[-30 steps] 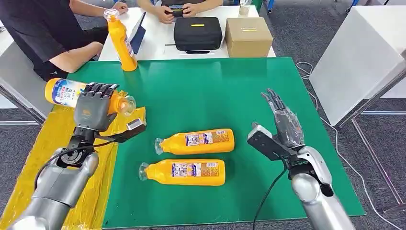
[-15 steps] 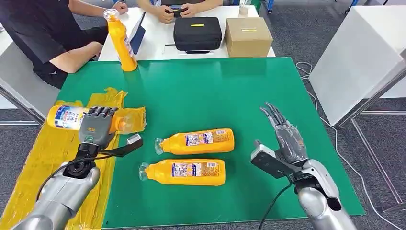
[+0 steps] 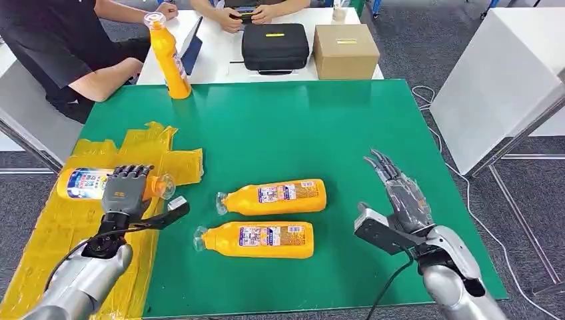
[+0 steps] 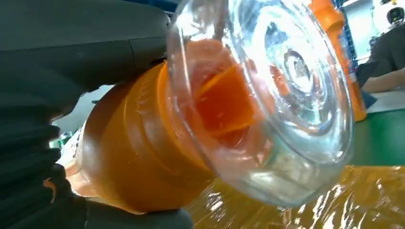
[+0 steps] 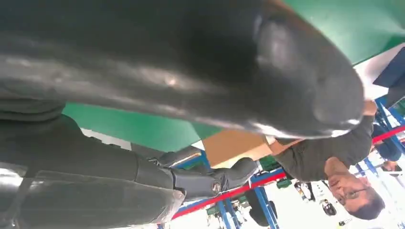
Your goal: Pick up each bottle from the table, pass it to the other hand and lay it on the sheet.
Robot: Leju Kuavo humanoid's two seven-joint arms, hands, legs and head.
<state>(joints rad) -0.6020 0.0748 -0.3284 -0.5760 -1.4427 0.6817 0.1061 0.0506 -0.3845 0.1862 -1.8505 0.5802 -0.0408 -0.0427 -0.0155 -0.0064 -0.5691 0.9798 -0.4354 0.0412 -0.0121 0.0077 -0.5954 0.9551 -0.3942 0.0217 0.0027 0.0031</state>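
Head view: left hand (image 3: 124, 191) has its fingers (image 3: 133, 171) wrapped over the held orange bottle (image 3: 85, 183), which lies on its side low over the yellow sheet (image 3: 66, 227), clear cap (image 3: 166, 186) pointing toward the green table (image 3: 300, 127); contact with the sheet can't be told. Two more orange bottles lie on the table just beside the sheet: the upper lying bottle (image 3: 273, 197) and the lower lying bottle (image 3: 256, 240), close and roughly parallel, caps toward the sheet. A standing orange bottle (image 3: 168, 59) is upright at the table's far edge, beyond the sheet. Right hand (image 3: 400, 193) is over the table on the far side of the lying bottles from the sheet, fingers (image 3: 381, 163) straight and apart, holding nothing. Past the table: black case (image 3: 275, 45), cardboard box (image 3: 345, 51), seated person (image 3: 60, 47).

Left wrist view: cap (image 4: 267, 95) and orange neck of the held bottle (image 4: 138, 152) close up, dark fingers (image 4: 81, 43) clamped round the neck, crinkled sheet (image 4: 334, 200) just beside it; the standing bottle (image 4: 341, 57) shows behind.

Right wrist view: right hand (image 5: 181, 62) blurred and dark, against the green table (image 5: 143, 126).
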